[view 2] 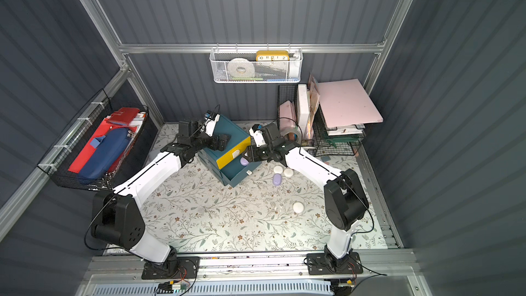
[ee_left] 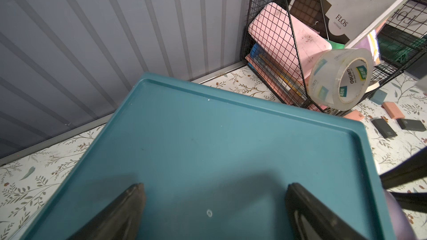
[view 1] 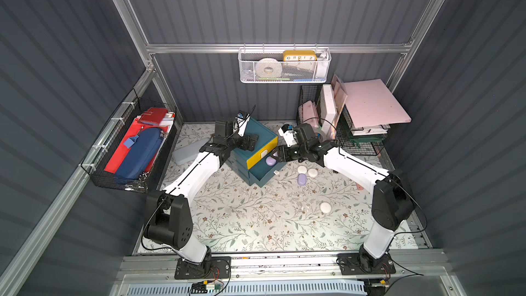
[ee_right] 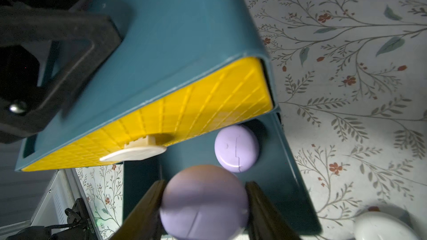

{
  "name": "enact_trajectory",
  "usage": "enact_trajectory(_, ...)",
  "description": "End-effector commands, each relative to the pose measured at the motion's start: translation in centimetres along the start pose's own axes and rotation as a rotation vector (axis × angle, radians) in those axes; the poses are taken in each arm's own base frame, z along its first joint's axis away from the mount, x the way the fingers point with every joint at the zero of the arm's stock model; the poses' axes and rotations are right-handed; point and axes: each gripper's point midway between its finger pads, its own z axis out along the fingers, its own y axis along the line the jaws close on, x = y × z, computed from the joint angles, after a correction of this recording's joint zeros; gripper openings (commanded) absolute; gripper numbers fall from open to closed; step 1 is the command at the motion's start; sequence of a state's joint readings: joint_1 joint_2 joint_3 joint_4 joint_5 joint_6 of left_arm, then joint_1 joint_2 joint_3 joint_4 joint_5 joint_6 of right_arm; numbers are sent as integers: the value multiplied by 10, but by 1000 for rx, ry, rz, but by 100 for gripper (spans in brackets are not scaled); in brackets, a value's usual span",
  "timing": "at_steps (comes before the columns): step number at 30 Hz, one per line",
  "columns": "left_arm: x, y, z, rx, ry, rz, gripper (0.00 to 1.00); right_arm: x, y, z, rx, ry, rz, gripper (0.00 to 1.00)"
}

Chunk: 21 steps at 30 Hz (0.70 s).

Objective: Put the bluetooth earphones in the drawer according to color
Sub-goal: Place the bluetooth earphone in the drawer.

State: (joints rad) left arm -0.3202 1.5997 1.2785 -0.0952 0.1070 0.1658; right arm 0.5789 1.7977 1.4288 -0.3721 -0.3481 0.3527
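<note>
right fingers point(ee_right: 258, 204) clamped on a lilac earphone case point(ee_right: 203, 206) over the open teal drawer point(ee_right: 279, 181); another lilac case point(ee_right: 236, 147) already inside; left fingers point(ee_left: 120, 213) spread wide, empty, over the cabinet top point(ee_left: 208, 135)

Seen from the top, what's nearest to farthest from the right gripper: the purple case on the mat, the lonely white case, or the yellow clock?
1. Purple case, on the mat by the open drawer.
2. Lonely white case, toward the front.
3. Yellow clock, in the wall basket.
</note>
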Motion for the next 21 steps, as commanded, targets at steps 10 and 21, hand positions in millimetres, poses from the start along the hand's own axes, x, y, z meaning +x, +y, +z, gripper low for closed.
enact_trajectory(10,71,-14,8,38,246,-39,99,-8,10,1,-27,-18,-12,68)
enact_trajectory(21,71,-14,8,40,246,-39,99,-26,6,-26,61,-123,-40,77)
